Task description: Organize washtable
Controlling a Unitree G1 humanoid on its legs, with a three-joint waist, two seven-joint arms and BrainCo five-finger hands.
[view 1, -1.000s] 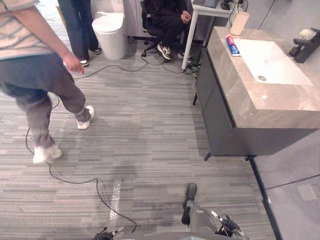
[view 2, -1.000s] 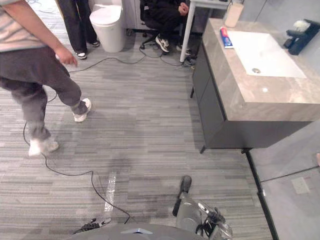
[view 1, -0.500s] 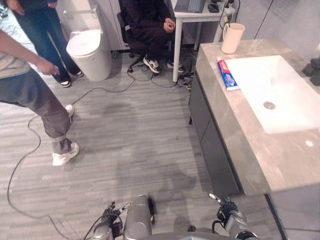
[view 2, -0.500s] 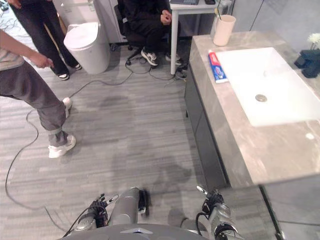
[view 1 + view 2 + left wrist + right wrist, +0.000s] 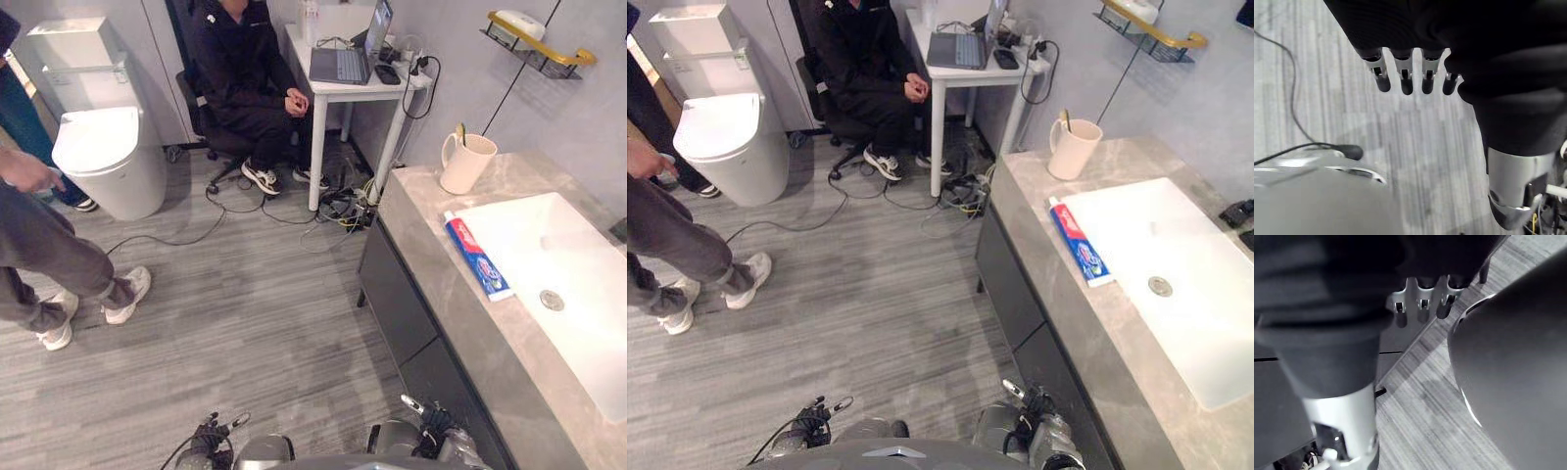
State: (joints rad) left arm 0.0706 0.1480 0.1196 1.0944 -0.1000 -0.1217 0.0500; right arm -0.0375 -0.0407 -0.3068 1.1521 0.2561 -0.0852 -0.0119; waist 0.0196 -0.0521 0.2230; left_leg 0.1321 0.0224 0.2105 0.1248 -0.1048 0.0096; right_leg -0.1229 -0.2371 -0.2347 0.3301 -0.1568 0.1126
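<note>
Hanging open and empty, left hand (image 5: 1415, 34) and right hand (image 5: 1422, 269) are idling. Toothpaste tube (image 5: 476, 257) is lying on the washtable (image 5: 416, 211), frame right, apparently awaiting tidying.

My head camera swings up and toward the washtable (image 5: 419, 225), so its counter now runs down my right side, with the mug (image 5: 464, 163) and toothpaste tube (image 5: 476, 257) closer. A desk (image 5: 343, 91) with a laptop (image 5: 338, 65) and a wall shelf (image 5: 534, 44) come into view. The person in grey trousers (image 5: 44, 250) steps to the left edge, beside the toilet (image 5: 96, 147).

toothpaste tube (image 5: 477, 258) print — illegible, no readable text
</note>
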